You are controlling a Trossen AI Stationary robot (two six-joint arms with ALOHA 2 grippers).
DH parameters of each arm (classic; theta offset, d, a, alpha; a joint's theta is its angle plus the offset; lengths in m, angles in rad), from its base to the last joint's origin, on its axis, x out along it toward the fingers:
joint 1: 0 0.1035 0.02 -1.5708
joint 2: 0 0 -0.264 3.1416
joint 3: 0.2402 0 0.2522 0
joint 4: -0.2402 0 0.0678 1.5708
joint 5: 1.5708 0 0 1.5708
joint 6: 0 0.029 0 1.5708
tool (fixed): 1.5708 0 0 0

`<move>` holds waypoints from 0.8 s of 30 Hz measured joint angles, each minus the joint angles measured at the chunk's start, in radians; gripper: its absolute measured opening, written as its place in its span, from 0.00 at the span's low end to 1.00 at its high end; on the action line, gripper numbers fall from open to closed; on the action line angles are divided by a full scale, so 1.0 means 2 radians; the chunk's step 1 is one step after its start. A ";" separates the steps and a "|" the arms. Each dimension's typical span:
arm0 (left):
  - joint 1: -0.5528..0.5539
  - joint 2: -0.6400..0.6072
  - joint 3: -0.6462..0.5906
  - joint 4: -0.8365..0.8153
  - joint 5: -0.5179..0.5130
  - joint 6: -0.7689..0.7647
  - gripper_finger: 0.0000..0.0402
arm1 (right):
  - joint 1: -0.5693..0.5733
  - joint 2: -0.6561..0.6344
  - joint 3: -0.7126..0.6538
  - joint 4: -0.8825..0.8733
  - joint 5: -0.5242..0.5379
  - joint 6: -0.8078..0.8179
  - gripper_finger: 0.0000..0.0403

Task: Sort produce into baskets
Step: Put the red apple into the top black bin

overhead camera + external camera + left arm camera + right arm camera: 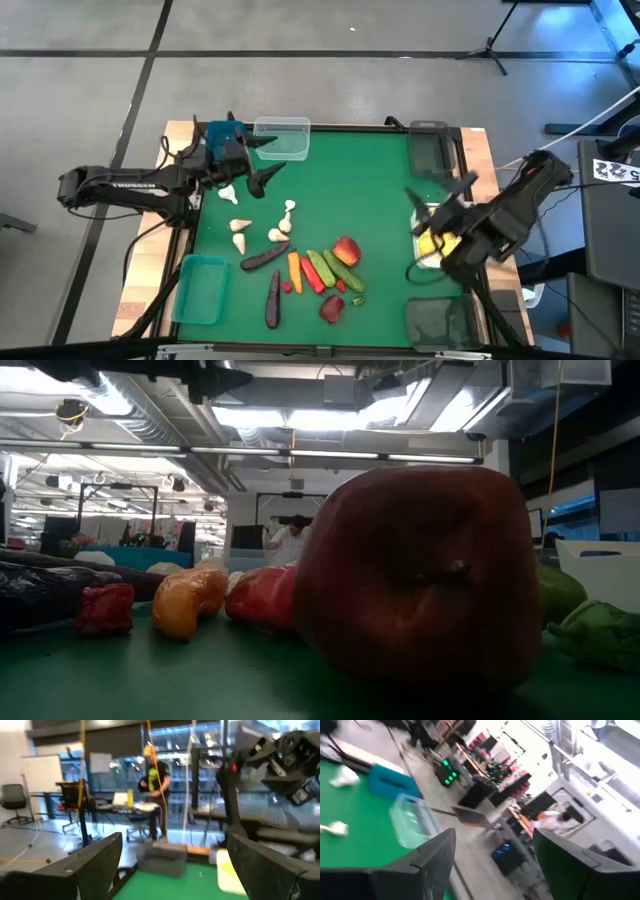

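Where produce (310,270) clusters, bare mat (370,190) beyond.

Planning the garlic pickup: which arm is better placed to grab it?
Left, probably. Its end effector hangs open right beside the garlic pieces, while the right end effector, also open, sits across the mat by the lemons.

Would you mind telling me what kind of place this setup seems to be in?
Probably an open-plan robotics lab or workshop: the green table stands on bare concrete flooring, ceiling strip lights run overhead, and a person stands among desks and equipment behind.
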 joint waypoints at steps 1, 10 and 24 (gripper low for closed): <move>0.009 -0.001 0.005 -0.006 0.000 -0.004 0.89 | -0.009 -0.011 0.009 -0.011 -0.006 -0.017 0.66; 0.136 0.001 0.018 -0.072 0.011 -0.120 0.89 | -0.062 -0.123 0.050 -0.015 -0.109 0.028 0.66; 0.147 0.001 0.009 -0.079 0.153 -0.095 0.89 | -0.064 -0.157 -0.167 0.160 -0.035 -0.002 0.66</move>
